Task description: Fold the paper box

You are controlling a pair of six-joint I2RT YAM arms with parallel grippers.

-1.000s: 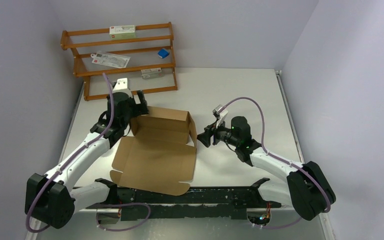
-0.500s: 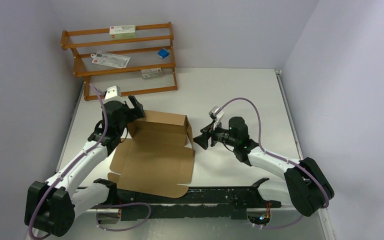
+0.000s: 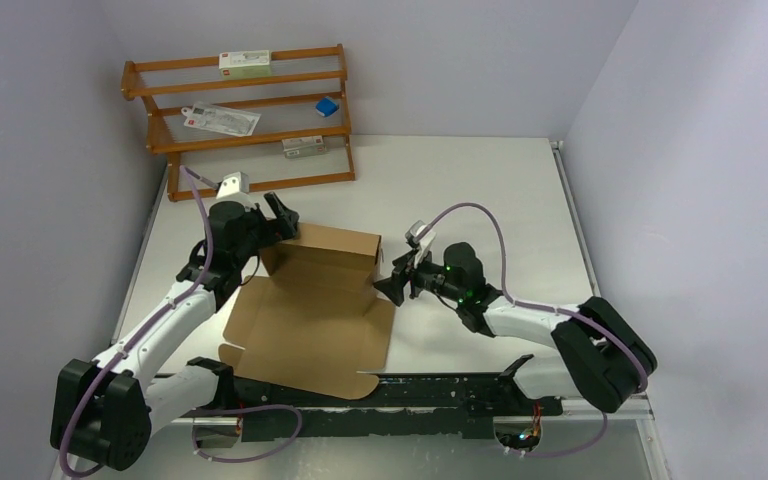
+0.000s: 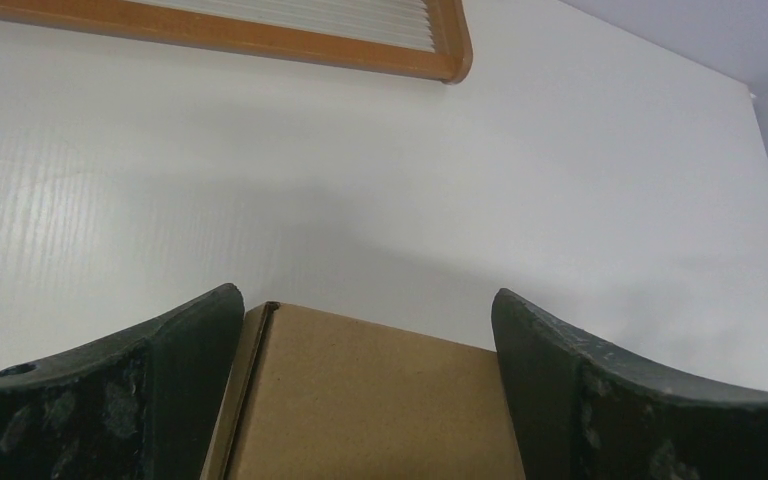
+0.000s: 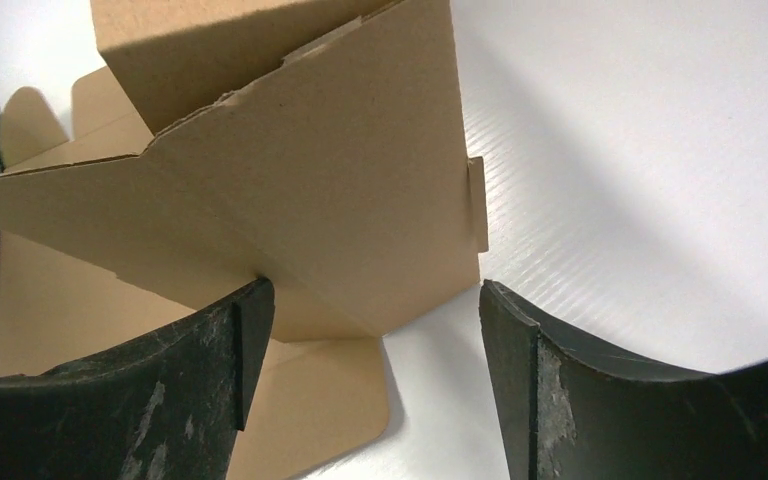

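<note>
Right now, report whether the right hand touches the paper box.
Cannot tell. Right wrist view: paper box overlaps right hand, no clear gap.

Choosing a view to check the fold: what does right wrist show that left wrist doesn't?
Right wrist only: the raised side wall and flat panel of the paper box, seen past the open right gripper. Left wrist only: a rail of the wooden rack, and the open left gripper astride a box edge. Both: cardboard on the white table.
</note>
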